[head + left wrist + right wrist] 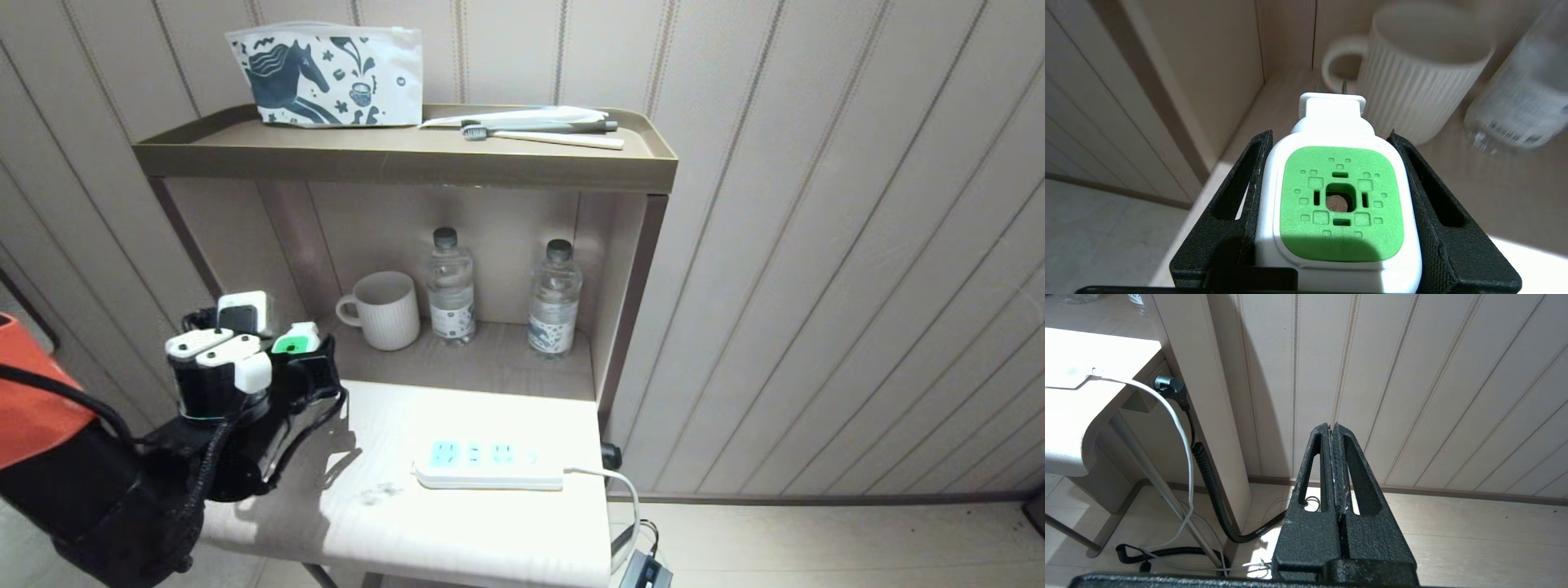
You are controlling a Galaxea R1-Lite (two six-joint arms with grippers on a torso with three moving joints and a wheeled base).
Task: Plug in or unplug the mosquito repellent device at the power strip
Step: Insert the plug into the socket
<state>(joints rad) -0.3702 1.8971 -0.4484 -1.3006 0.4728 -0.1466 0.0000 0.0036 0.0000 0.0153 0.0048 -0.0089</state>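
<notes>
green-and-white mosquito repellent device [1337,204], clamped between the two black fingers [1231,228] of the left gripper [304,359]; the green perforated face with a central hole looks up at the wrist camera, white casing around it, a white plug block at the far end. held at the left edge of the white tabletop [457,523], above the surface, well apart from the strip.

white power strip [490,464], flat on the tabletop toward its right side; three light blue socket faces in a row, all unoccupied; white cable [616,482] leaving its right end and dropping over the table edge.

right gripper [1333,430], off to the side near the floor, facing a panelled wall [1433,396]; fingers pressed together, holding nothing. black ribbed hose [1212,490] and the white cable hang beside the table leg.

cream ribbed mug [384,310], in the open shelf compartment behind the tabletop, handle to the left; just beyond the held device in the left wrist view.

clear water bottles, two [451,286] [555,298], upright, dark caps, to the right of the mug.

brown top tray [408,159]: printed pouch with a horse design [326,75], standing at the left; toothbrush [543,137] lying at the right, beside a wrapped item.
</notes>
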